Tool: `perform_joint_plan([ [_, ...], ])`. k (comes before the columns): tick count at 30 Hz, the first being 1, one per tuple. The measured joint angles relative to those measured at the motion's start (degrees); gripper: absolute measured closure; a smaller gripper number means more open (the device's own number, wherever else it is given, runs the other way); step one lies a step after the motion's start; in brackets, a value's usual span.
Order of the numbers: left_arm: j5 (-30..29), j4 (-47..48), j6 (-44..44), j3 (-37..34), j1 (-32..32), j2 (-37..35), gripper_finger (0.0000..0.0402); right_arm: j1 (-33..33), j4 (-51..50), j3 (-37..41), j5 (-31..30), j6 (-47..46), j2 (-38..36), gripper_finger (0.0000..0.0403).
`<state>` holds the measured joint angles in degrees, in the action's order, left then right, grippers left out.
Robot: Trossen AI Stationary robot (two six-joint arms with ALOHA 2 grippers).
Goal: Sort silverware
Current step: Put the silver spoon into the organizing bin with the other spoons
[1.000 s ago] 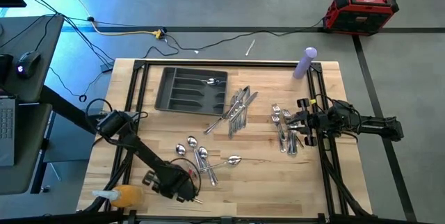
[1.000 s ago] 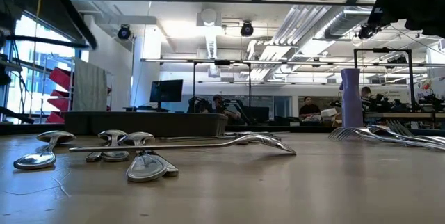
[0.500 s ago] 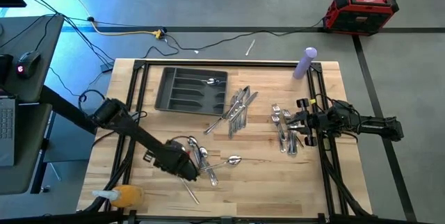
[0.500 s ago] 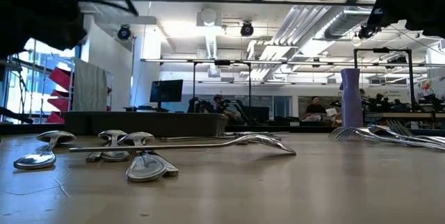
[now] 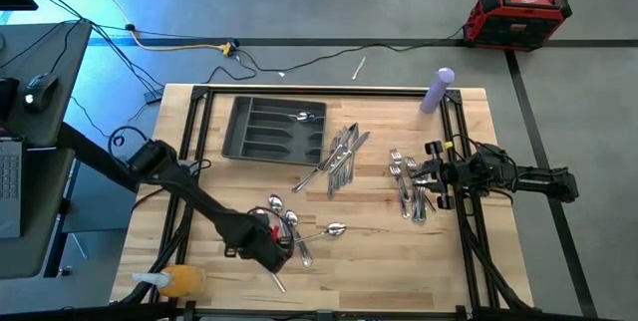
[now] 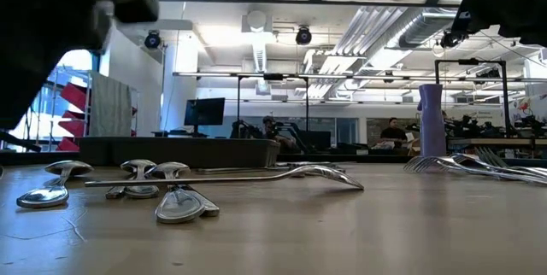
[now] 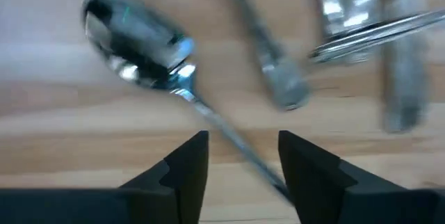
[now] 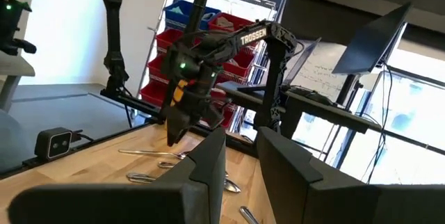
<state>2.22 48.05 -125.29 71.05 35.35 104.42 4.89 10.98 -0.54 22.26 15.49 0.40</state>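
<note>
While one spoon [image 5: 302,116] lay in the tray [image 5: 242,135], roughly five sat loose. Left gripper [image 7: 240,161] fingers stood parted astride a spoon handle [image 7: 229,137]. Right gripper [image 8: 240,156] hung open, empty.

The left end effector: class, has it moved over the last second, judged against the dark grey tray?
Yes. The left end effector swung from the table's near edge toward the spoons, nearer the tray.

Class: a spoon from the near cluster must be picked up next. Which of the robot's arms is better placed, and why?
Probably the left. The left gripper is open right above a spoon in the spoon cluster, while the right gripper waits over the forks.
</note>
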Motion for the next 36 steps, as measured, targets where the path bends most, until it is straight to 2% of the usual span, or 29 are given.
perform_joint_plan([
  [5, 1.2, -0.5, -2.5, -0.1, 0.0, 1.1, 0.0207, 0.0, 0.0, 0.0, 0.0, -0.4, 0.0, 0.0329],
  [11, 2.7, -10.0, -5.0, -7.6, 0.0, 1.3, 0.0210, 0.0, 0.0, 0.0, 0.0, -0.4, 0.0, 0.0329],
  [16, 5.4, -11.6, -2.5, -10.0, -1.3, 0.4, 0.0258, 0.0, -0.1, 0.0, 0.2, -0.8, 0.0, 0.0329],
  [20, 7.0, -9.6, 2.9, -9.9, -2.3, 0.7, 0.0332, 0.0, 0.0, 0.0, 0.2, -1.4, 0.0, 0.0329],
  [23, 7.7, -7.4, 8.4, -10.3, -3.5, 0.8, 0.0388, 0.0, 0.0, 0.0, 0.2, -1.5, 0.0, 0.0329],
  [29, 7.6, -2.2, 19.5, -10.5, -8.1, -0.2, 0.0398, 0.0, -0.1, 0.0, 0.2, -1.5, 0.0, 0.0329],
  [32, 5.1, 5.7, 24.7, -8.3, -10.5, -1.5, 0.0399, 0.0, -0.1, 0.0, 0.2, -1.5, 0.0, 0.0329],
  [36, 4.1, 18.6, 34.2, -1.8, -14.3, -5.3, 0.0400, 0.0, -0.5, 0.0, 0.2, -1.5, 0.0, 0.0329],
])
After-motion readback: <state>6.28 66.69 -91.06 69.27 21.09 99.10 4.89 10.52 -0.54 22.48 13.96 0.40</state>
